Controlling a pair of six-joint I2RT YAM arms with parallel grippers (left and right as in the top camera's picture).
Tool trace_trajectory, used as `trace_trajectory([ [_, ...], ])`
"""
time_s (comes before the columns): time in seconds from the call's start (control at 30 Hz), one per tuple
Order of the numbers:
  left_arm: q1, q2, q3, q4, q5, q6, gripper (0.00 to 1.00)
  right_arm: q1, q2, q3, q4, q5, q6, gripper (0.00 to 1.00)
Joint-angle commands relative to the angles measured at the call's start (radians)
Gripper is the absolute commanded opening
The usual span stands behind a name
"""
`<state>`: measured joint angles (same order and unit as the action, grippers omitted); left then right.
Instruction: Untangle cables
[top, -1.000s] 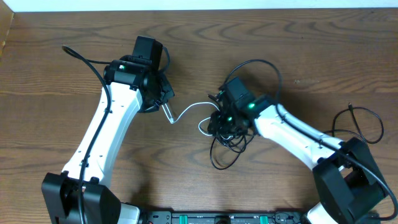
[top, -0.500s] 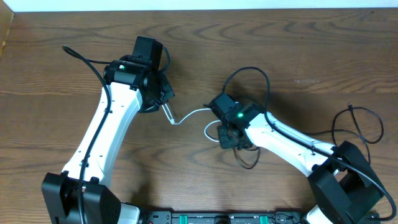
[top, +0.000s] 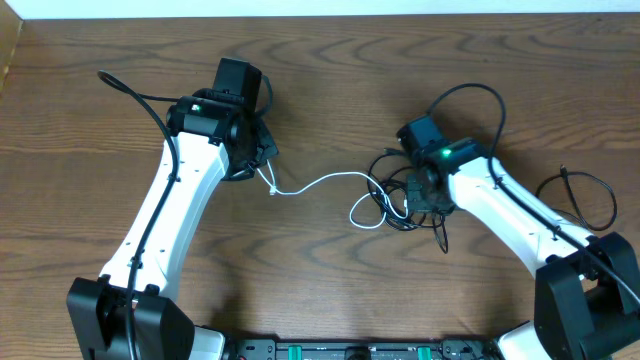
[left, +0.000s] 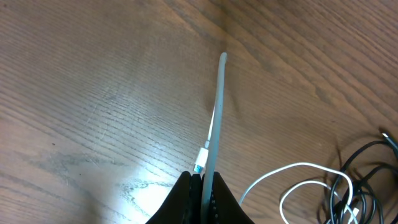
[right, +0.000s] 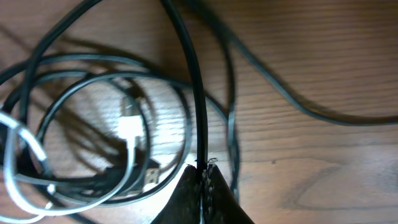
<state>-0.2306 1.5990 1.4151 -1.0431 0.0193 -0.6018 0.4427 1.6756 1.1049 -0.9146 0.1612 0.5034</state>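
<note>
Thin white cable (left: 219, 99) (smooth, curved) pinched in left end effector (left: 202, 180); glossy black cable (right: 194, 81), looped, clamped by right end effector (right: 202, 174).

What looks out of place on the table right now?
The black cable lies in overlapping coils at the right gripper, and the white cable has its plug end sitting among them, so the two look tangled there.

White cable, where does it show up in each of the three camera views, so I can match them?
Overhead: the white cable crosses the middle of the table, with a loop at its right end.
Left wrist: the white cable curves through the lower right.
Right wrist: the white cable's plug lies left of centre, inside dark coils.
Shared landmark: the black cable tangle it runs into.
</note>
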Motion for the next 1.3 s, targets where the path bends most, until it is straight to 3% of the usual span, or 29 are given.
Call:
trace_trajectory([
  [0.0, 0.005, 0.002, 0.004, -0.004, -0.030, 0.007, 0.08, -0.032, -0.013, 0.002, 0.016, 0.027, -0.015, 0.01],
  [0.03, 0.005, 0.002, 0.004, -0.004, -0.030, 0.006, 0.08, -0.034, -0.013, 0.002, 0.034, 0.018, -0.016, 0.14],
  [0.13, 0.005, 0.002, 0.004, -0.004, -0.030, 0.006, 0.08, -0.033, -0.013, 0.002, 0.103, -0.097, -0.086, 0.31],
  [0.33, 0.005, 0.002, 0.004, -0.004, -0.027, 0.006, 0.08, -0.033, -0.013, 0.002, 0.183, -0.244, -0.104, 0.38],
  [0.6, 0.005, 0.002, 0.004, -0.003, -0.027, 0.006, 0.08, -0.024, -0.013, 0.002, 0.242, -0.436, -0.199, 0.29],
  [0.9, 0.005, 0.002, 0.004, -0.003, -0.027, 0.006, 0.08, 0.052, 0.014, -0.013, 0.241, -0.421, -0.205, 0.23],
  [1.27, 0.005, 0.002, 0.004, -0.004, -0.027, 0.006, 0.07, 0.069, 0.044, -0.021, 0.246, -0.310, -0.205, 0.23],
])
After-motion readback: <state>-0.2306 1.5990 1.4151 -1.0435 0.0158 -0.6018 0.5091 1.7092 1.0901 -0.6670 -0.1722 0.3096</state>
